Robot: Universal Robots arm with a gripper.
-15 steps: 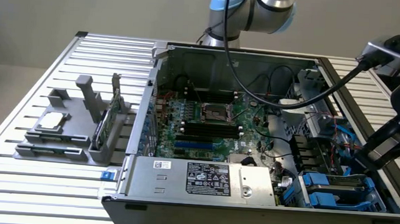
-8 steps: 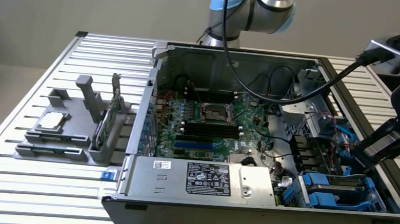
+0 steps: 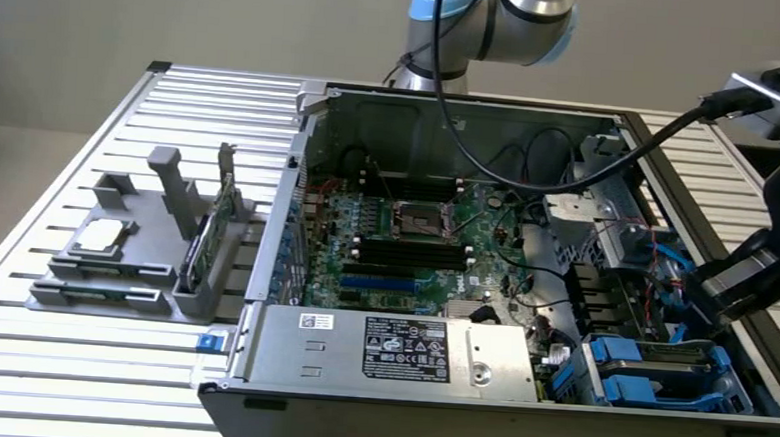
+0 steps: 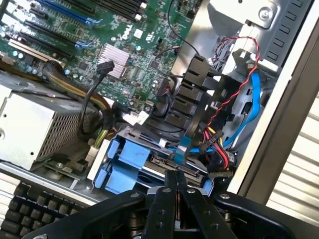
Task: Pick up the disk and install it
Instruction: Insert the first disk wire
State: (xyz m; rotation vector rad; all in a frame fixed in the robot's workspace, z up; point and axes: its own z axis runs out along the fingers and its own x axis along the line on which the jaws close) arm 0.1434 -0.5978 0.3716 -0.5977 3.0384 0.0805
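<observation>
The disk [image 4: 130, 158], clipped in its blue plastic frame, lies in the drive bay at the case's front corner, on the exterior view's right [image 3: 653, 367]. In the wrist view my gripper [image 4: 175, 185] hangs just above the bay's edge. Its two black fingers are pressed together with nothing between them. In the exterior view the gripper [image 3: 701, 295] reaches over the case's right wall, a little above the blue frames. I cannot tell whether the fingertips touch the disk.
The open computer case holds a green motherboard [image 3: 403, 239], a silver power supply [image 3: 397, 349], and blue and red cables [image 4: 249, 104] beside the bay. A grey fixture [image 3: 120, 264] on the slatted table carries a small silver chip [image 3: 102, 235] and an upright green card [image 3: 209, 234].
</observation>
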